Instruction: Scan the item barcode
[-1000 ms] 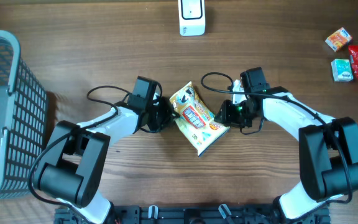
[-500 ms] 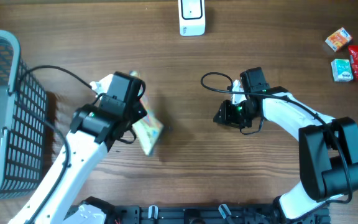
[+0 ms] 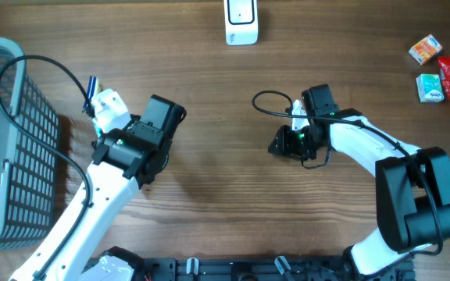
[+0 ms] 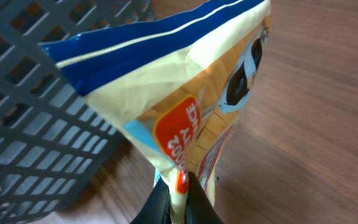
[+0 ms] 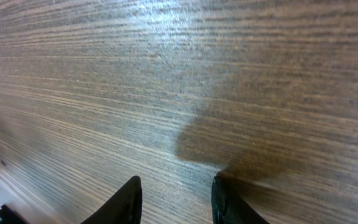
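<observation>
Now the left gripper (image 4: 178, 198) is pressed shut on an edge of the snack packet (image 4: 185, 93), which is held aloft beside the basket (image 4: 30, 130), having been carried leftward from the middle of the table (image 3: 233, 211); the right gripper (image 5: 176, 190) is kept half-spread and empty there.

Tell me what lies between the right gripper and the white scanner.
Between right gripper and scanner: bare table, crossed only by the arm's black cable, per overhead view.

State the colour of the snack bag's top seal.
Snack bag's seal: blue, thin white stripe; left wrist view.
</observation>
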Motion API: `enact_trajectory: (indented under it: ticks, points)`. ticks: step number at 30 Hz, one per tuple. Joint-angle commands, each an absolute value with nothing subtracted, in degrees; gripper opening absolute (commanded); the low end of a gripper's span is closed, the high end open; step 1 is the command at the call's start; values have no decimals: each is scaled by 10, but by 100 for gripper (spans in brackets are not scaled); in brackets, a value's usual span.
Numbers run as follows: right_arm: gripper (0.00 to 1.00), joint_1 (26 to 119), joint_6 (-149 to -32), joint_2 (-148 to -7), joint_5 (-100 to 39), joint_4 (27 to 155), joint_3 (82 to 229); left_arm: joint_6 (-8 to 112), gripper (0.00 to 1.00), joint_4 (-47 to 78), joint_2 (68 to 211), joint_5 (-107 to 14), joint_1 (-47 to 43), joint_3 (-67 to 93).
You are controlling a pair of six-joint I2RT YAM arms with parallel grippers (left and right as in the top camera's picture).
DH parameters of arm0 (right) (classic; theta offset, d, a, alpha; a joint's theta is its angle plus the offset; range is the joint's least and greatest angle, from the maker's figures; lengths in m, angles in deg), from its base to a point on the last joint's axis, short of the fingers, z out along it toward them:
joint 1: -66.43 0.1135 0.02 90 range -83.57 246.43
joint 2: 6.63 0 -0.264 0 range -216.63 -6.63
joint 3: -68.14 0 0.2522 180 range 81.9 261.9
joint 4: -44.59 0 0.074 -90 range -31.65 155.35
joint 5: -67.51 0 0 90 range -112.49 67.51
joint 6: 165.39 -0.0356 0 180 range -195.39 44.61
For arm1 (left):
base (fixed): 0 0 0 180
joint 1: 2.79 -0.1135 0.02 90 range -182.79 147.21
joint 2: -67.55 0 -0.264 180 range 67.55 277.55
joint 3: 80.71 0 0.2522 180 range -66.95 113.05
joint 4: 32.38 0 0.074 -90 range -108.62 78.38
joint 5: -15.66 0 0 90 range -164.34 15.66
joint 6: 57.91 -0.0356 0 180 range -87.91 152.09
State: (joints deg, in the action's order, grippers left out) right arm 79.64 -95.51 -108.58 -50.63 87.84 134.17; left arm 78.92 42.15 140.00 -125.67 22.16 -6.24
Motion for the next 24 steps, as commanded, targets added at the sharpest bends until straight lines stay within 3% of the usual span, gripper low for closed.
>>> enact_trajectory:
  ticks: [1,8,11,12,13,14,19,24]
  points:
    - [37,800,-955,-1103,-478,873,1338,743,4,382,1431,-1193,247,-54]
    - [38,800,-953,-1103,-478,883,1338,745,5,315,1640,-1173,401,-54]
    - [38,800,-953,-1103,-478,887,1338,750,15,279,1687,-1145,454,-54]
    - [40,800,-953,-1103,-478,887,1338,750,29,258,1688,-1121,475,-54]
    - [46,800,-953,-1103,-478,887,1338,750,54,239,1687,-1098,491,-53]
    - [49,800,-953,-1103,-478,891,1338,750,60,227,1684,-1084,504,-46]
    - [60,797,-949,-1103,-478,912,1338,785,60,268,1644,-1079,495,12]
    - [59,772,-925,-1102,-559,916,1342,823,66,333,1528,-1022,384,29]
